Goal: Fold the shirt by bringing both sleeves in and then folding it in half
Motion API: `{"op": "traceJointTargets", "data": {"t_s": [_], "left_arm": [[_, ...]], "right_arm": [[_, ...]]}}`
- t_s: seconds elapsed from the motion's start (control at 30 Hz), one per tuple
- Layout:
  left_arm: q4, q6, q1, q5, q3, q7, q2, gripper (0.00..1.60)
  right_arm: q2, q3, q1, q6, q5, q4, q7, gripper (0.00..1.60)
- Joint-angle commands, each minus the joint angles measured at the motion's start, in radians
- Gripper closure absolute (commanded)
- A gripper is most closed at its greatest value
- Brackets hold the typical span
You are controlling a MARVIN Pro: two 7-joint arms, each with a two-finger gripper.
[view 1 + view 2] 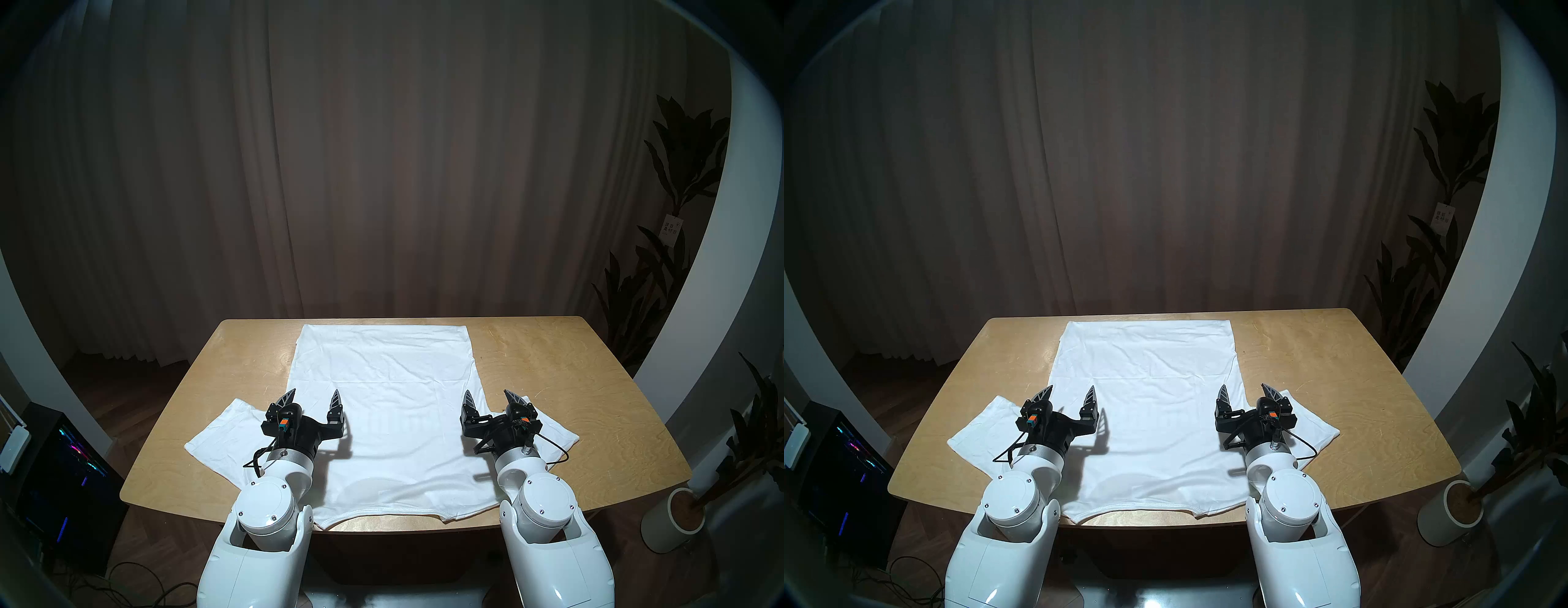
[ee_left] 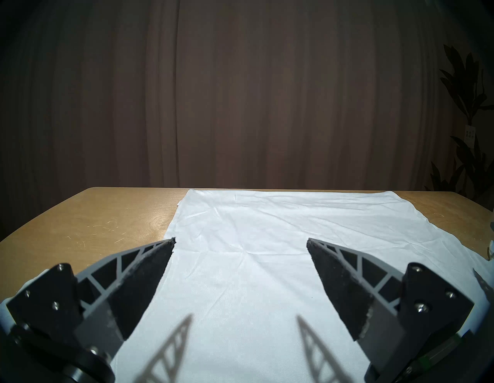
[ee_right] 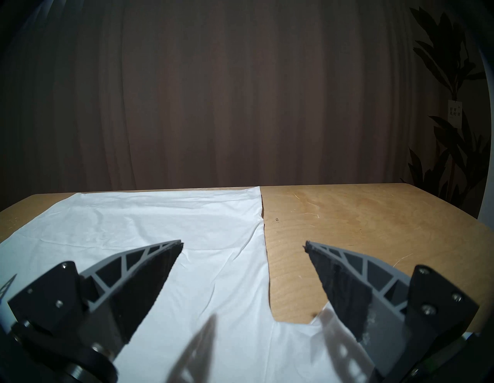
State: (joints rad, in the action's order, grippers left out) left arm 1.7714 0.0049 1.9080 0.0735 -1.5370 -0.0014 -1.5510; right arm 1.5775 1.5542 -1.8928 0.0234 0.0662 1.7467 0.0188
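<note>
Head stereo left shows the shirt, white and lightly creased, spread flat on the wooden table with its collar at the near edge and its straight hem at the far edge. The left sleeve and the right sleeve are laid out sideways, neither folded in.

The left gripper is held above the shirt's left shoulder area with its jaws spread wide and nothing between them; the right gripper is held likewise over the right armpit, jaws apart and empty. From the left wrist view, the left gripper is seen over bare cloth; from the right wrist view, the right gripper straddles the shirt's side edge, one finger over cloth and one over wood.

Bare tabletop is left on both sides of the shirt, wider on the right. The collar lies just short of the near table edge.

Behind the table a brown curtain covers the wall. A potted plant stands at the right, with a small tag bearing printed characters too small to be read with certainty. A dark computer case with coloured lights is set on the floor at the left.
</note>
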Motion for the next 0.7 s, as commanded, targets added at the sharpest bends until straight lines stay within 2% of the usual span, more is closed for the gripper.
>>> {"op": "traceJointTargets", "data": {"t_s": [0.0,0.27,0.67], "left_arm": [[0.126,0.098,0.028,0.144,-0.050,-0.047,-0.029,0.00],[0.220,0.181,0.046,0.285,-0.112,-0.090,-0.034,0.00],[0.341,0.325,0.115,0.474,-0.220,-0.143,-0.037,0.00]], "right_arm": [[0.022,0.033,-0.023,-0.017,0.104,0.083,0.037,0.00],[0.019,0.087,-0.080,-0.073,0.211,0.165,0.071,0.00],[0.017,0.242,-0.144,-0.203,0.392,0.235,0.096,0.00]]}}
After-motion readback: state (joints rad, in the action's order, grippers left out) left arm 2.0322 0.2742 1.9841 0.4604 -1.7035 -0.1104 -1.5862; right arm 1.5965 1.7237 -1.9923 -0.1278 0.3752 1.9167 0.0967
